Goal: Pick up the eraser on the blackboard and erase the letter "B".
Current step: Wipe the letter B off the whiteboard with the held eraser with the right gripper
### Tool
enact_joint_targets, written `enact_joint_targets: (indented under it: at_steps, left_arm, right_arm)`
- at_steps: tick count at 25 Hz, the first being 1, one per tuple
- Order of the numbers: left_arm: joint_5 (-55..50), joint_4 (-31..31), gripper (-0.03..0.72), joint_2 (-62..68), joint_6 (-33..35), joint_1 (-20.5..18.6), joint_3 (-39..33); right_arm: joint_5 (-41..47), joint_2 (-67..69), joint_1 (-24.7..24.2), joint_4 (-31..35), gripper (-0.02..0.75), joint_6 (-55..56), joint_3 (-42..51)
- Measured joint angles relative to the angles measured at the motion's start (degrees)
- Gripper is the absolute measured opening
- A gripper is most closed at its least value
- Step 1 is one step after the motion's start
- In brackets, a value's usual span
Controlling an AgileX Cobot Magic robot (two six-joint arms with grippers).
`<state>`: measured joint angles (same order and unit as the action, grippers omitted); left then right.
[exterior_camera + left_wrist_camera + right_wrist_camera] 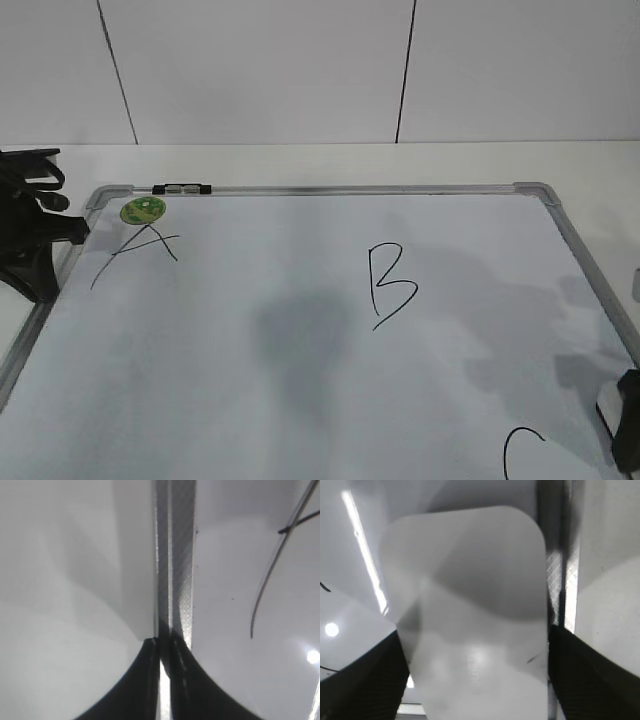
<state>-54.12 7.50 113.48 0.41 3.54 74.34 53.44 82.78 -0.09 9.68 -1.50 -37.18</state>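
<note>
The right gripper (475,680) has its jaws apart around the white rounded plastic eraser (470,605), at the near right of the large white grey-framed blackboard (300,400). Closing off-centre could let the eraser slip out. The left gripper (162,680), jaws together, rests at the board's left frame, well apart from the thin black handwritten letter "B" (390,285).

Letter "B" (390,285) mid-blackboard (300,400), unerased

Soft overhead light is casting blurry grey shadows on the blackboard (300,380) toward six and four o'clock. Lamp glare is streaking the right wrist view at ten o'clock; both wrist views are blurring close up.
</note>
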Motion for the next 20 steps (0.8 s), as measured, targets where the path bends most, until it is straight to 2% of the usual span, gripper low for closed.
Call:
enact_joint_targets:
  at_steps: [4, 11, 20]
  left_arm:
    - [0.00, 0.02, 0.019, 0.00, 0.00, 0.00, 0.00]
    - [0.12, 0.12, 0.019, 0.00, 0.00, 0.00, 0.00]
    - [0.12, 0.12, 0.019, 0.00, 0.00, 0.00, 0.00]
  right_arm:
    - [0.02, 0.60, 0.00, 0.00, 0.640, 0.00, -0.04]
    - [0.80, 0.71, 0.00, 0.00, 0.546, -0.57, -0.61]
    - [8.39, 0.95, 0.00, 0.22, 0.540, -0.57, -6.26]
